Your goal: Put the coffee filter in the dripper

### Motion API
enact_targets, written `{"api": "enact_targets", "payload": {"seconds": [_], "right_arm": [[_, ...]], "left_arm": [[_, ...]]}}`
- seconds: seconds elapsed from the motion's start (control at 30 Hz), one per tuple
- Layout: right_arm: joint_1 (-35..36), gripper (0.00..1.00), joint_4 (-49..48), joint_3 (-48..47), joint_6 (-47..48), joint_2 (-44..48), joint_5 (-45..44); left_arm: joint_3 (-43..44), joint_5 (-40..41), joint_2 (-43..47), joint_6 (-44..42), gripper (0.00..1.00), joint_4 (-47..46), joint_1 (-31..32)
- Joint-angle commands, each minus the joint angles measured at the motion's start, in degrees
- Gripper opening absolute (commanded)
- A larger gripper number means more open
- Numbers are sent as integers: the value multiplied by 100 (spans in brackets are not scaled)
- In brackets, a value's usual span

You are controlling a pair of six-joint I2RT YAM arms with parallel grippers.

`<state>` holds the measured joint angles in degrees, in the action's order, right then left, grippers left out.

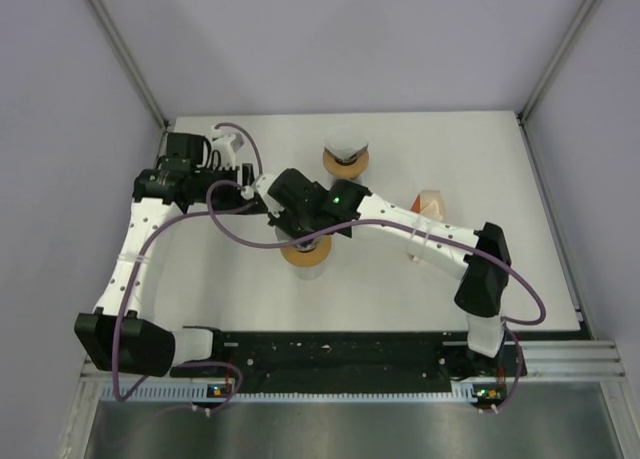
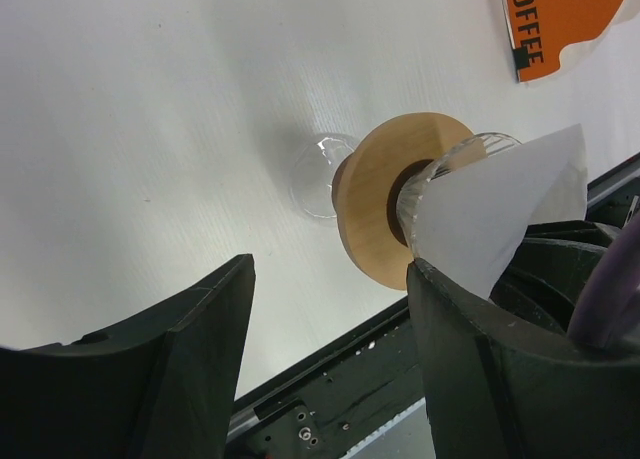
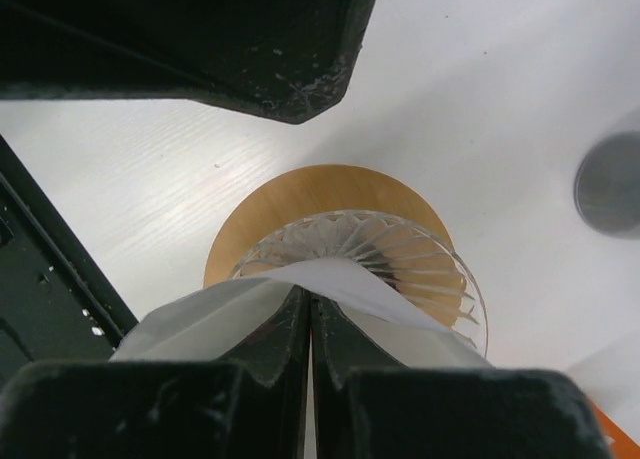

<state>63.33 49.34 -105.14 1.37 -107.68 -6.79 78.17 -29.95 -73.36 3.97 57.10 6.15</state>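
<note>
The dripper point(image 1: 305, 256) is a ribbed glass cone point(image 3: 405, 247) on a round wooden base point(image 2: 372, 214), standing in the middle of the table. A white paper coffee filter point(image 3: 352, 279) lies partly in its mouth, and one flap point(image 2: 500, 209) sticks out past the rim. My right gripper point(image 3: 311, 297) is shut, its tips pressed into the filter over the cone, with the paper pinched between the fingers. In the overhead view the right gripper point(image 1: 300, 229) covers most of the dripper. My left gripper point(image 2: 330, 279) is open just left of the dripper and holds nothing. It reaches in from the left point(image 1: 262, 191).
A second dripper point(image 1: 345, 157) with a pale cone on a wooden base stands behind, at the table's far middle. An orange coffee packet point(image 1: 430, 207) lies to the right, under my right forearm. The black rail point(image 2: 330, 389) runs along the table's near edge.
</note>
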Motion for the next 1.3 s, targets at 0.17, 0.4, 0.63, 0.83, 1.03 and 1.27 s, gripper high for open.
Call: {"api": "enact_targets", "payload": {"seconds": [0.17, 0.4, 0.63, 0.83, 1.03, 1.27], "right_arm": [[-5, 0, 1253, -138, 39, -842, 248], [-93, 0, 1297, -156, -22, -983, 327], [-224, 0, 1306, -226, -58, -1264, 310], [-233, 0, 1288, -314, -58, -1423, 248], [-225, 0, 1201, -165, -57, -1458, 230], [-233, 0, 1043, 38, -93, -1449, 266]], "left_arm": [[-100, -642, 419, 175, 66, -630, -9], [-478, -1021, 419, 464, 63, -876, -9], [-724, -1521, 410, 833, 62, -1175, -9], [-786, -1926, 367, 1176, 66, -1465, -9], [-742, -2041, 323, 1326, 68, -1544, -35], [-584, -2111, 366, 1317, 61, -1176, -246]]}}
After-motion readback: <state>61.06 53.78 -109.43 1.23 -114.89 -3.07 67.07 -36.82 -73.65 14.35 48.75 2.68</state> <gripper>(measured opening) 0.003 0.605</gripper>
